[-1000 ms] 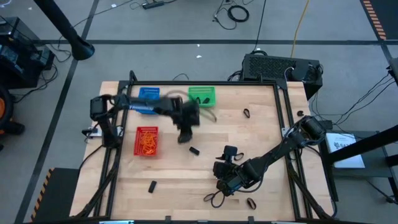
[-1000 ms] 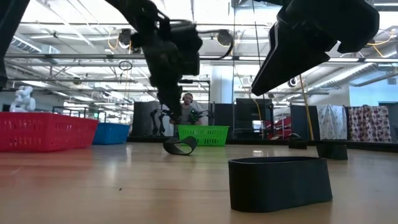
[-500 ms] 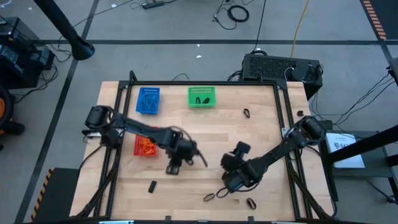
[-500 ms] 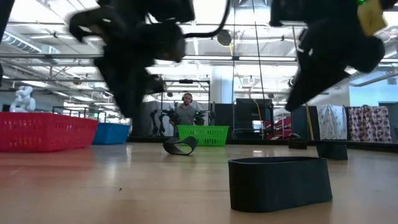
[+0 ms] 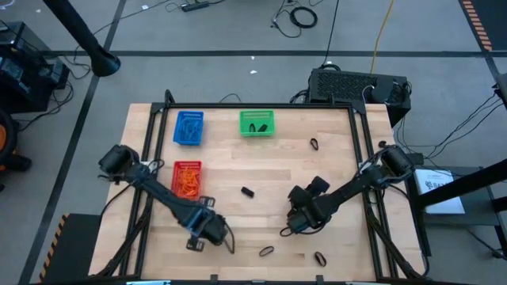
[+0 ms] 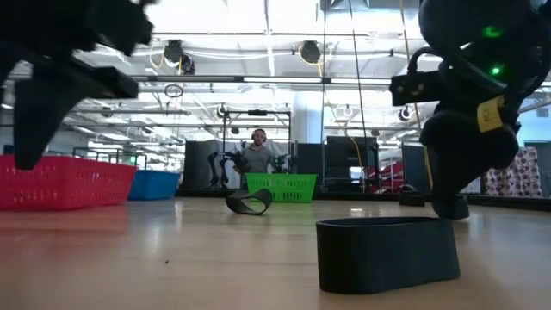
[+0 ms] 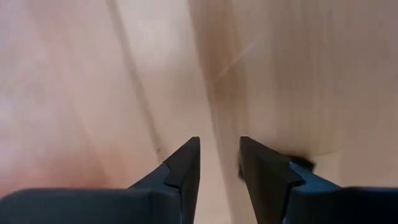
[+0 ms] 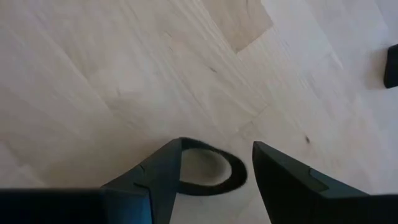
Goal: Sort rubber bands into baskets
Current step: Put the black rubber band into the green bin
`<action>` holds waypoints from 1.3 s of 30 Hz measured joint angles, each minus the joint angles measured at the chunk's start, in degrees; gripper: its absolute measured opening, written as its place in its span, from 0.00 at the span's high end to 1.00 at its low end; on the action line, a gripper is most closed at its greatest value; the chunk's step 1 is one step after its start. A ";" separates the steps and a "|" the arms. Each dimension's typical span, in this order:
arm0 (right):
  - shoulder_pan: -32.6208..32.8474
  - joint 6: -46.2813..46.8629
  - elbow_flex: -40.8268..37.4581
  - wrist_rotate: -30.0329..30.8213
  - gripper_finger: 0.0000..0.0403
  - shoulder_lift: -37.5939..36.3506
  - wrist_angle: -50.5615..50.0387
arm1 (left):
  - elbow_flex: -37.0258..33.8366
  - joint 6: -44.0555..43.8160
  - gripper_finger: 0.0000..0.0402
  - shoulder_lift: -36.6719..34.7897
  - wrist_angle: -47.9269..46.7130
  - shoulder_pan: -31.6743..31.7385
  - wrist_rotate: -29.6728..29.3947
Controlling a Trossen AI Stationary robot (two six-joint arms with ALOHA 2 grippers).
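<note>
While your right gripper (image 8: pixel 214 171) sits low on the pale wood-grain table (image 5: pixel 333 166), fingers apart, a thin black rubber band (image 8: pixel 211 174) loops flat between them. Your left gripper (image 7: pixel 217 165) is parted too, holding nothing. The mesh baskets, blue (image 5: pixel 188 127) and green, sit well apart from both; the red one is close beside the left arm.

In the left wrist view the counter (image 7: pixel 112 74) is smeared, and a dark thing (image 7: pixel 303 163) beside one finger is mostly hidden behind it, too unclear to name. In the right wrist view one finger covers part of a black band (image 8: pixel 211 177), and a dark object (image 8: pixel 391 66) is cut off by the picture's edge. In the low view the left arm (image 6: pixel 60 65) is blurred and cropped. From above, the blue basket's (image 5: pixel 188 127) contents are too small to count.
</note>
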 joint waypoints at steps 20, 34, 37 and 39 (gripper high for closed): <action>-2.69 4.75 -0.04 -9.17 0.52 0.00 0.58 | 0.00 -17.74 0.70 -7.07 -8.76 -14.14 -22.45; -2.84 0.44 0.00 -9.26 0.61 0.00 3.30 | 0.00 -22.64 0.70 -9.87 -12.86 -17.59 -31.14; -2.82 -2.48 0.00 -9.02 0.73 0.00 3.27 | -0.03 -23.48 0.70 -9.87 -12.95 -18.50 -35.48; -2.88 -4.62 0.00 -8.37 0.84 0.00 3.28 | -1.27 -25.13 0.70 -10.36 -12.65 -19.39 -40.88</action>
